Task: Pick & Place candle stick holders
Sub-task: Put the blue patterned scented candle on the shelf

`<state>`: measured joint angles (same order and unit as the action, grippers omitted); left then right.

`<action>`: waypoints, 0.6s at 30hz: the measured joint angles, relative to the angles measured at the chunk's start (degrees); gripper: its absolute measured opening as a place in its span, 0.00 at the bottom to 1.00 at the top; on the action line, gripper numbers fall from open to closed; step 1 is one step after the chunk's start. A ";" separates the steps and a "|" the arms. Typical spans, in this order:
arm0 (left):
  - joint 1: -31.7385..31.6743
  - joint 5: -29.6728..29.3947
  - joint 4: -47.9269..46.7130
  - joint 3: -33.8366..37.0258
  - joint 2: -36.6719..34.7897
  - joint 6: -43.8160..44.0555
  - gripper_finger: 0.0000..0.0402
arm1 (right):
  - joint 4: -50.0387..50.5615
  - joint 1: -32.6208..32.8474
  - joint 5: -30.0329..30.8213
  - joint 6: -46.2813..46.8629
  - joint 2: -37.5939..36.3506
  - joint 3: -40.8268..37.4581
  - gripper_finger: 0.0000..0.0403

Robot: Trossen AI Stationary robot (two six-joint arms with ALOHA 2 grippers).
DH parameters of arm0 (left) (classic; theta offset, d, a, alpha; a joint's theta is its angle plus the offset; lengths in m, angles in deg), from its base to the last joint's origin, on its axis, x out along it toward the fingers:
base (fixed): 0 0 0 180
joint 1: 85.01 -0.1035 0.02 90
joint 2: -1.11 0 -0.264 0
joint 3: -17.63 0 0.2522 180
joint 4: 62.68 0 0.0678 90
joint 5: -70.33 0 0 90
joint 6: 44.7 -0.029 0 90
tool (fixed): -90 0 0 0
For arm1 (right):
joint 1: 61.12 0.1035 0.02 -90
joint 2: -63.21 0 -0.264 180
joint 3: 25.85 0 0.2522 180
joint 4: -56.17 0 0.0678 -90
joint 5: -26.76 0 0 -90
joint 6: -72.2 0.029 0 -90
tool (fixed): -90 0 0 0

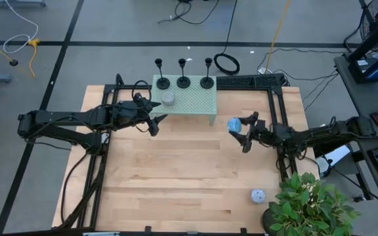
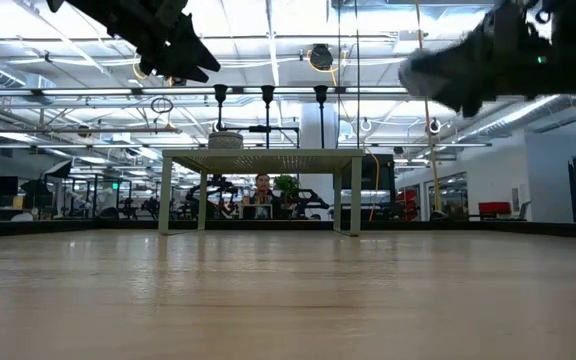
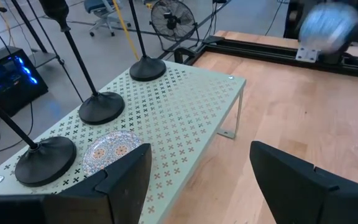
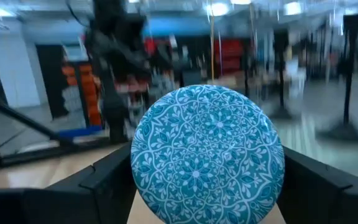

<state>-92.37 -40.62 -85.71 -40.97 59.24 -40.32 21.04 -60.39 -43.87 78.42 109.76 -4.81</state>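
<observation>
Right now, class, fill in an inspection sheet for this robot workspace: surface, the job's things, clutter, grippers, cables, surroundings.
Surface: wooden table, with a pale perforated rack standing at its far edge.
Job's things: three candle stick holders upright in a row along the rack's far side.
Clutter: grey patterned puck on the rack; whitish speckled puck on the table near the plant.
Grippers: left gripper open, empty, raised beside the rack's left end. Right gripper raised off the table, shut on the blue patterned puck.
Cables: coiled black cable and loose leads on the floor beyond the table.
Surroundings: a person seated far behind the rack in the low view; fan on the floor.
</observation>
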 joint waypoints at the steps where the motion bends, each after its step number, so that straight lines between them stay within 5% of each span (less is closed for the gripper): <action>1: 0.00 -0.03 0.07 0.00 0.00 0.00 0.68 | -2.92 0.00 -0.14 -2.14 0.38 0.50 0.74; 10: 0.00 -0.07 3.89 -0.02 0.00 -0.39 0.68 | 2.32 -3.37 -1.56 -11.72 9.67 15.21 0.74; 18: 0.00 -0.07 3.99 -0.02 0.00 -1.22 0.68 | 15.94 -9.87 -1.67 -11.63 27.00 31.86 0.75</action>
<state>-92.37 -40.69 -81.72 -40.99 59.24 -41.55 36.98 -70.26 -45.54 66.79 136.76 27.05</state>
